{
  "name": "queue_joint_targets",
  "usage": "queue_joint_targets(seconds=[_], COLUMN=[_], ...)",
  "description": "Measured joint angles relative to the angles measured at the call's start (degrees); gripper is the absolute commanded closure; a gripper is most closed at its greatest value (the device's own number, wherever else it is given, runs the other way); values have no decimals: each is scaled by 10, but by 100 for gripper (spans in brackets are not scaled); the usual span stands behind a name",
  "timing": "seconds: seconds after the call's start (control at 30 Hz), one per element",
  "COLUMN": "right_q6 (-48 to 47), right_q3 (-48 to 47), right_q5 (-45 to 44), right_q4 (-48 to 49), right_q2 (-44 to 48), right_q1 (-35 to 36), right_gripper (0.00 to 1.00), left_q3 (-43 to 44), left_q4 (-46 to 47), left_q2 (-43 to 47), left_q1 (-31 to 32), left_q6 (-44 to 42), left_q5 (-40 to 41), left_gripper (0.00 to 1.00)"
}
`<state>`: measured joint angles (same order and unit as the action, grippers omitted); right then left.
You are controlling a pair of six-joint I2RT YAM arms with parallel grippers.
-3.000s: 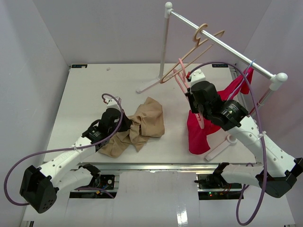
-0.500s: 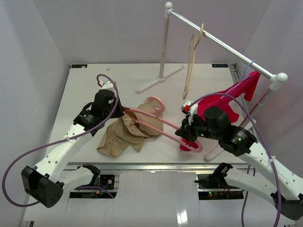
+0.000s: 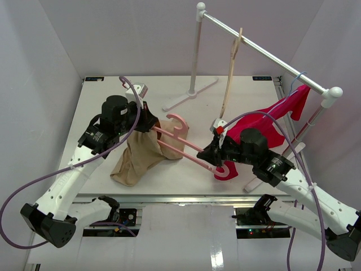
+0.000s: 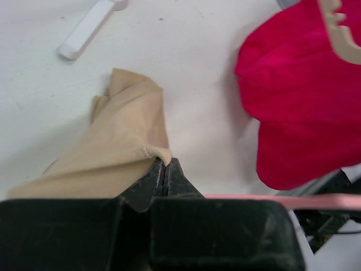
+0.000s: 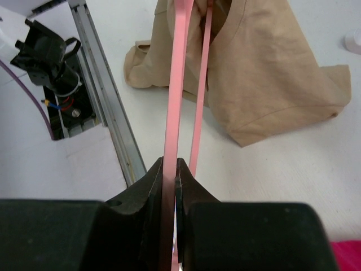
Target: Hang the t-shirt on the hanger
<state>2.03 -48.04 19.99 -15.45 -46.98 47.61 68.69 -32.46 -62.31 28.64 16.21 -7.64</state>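
- Clamping t-shirt [image 4: 113, 152] edge tight w/ left gripper [image 4: 164, 169], cloth draped just below fingertips.
- Gripping hanger [image 5: 173, 84] bar w/ right gripper [image 5: 169, 169], frame poking fwd into shirt opening.
- Approx. halfway, by the look: threading begun, shoulders not yet seated.

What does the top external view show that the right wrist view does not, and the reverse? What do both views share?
Only top external: the rack, a peach hanger hanging on it, and the left tool holding up the t-shirt. Only right wrist: a close look at the right tool pinched shut on the hanger. Both: the tan t-shirt and the pink hanger reaching it.
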Motion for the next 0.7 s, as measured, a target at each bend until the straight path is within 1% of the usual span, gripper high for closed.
queue_joint_targets(seconds=[0.13, 0.27, 0.5, 0.7], right_q6=[17, 31, 50, 72], right_q3=[65, 109, 169, 230], right_q5=[5, 11, 5, -14], right_q4=[110, 208, 353, 486], right_q2=[-3, -4, -5, -21], right_q1=[0, 0, 0, 0], right_gripper=[92, 92, 92, 92], left_q3=[12, 22, 31, 22], left_q4=[0, 0, 6, 9], left_q2=[11, 21, 31, 37], left_q1=[-1, -3, -4, -4], left_q6=[-8, -9, -2, 4], left_q5=[-68, -112, -173, -196], left_gripper=[100, 100, 100, 100])
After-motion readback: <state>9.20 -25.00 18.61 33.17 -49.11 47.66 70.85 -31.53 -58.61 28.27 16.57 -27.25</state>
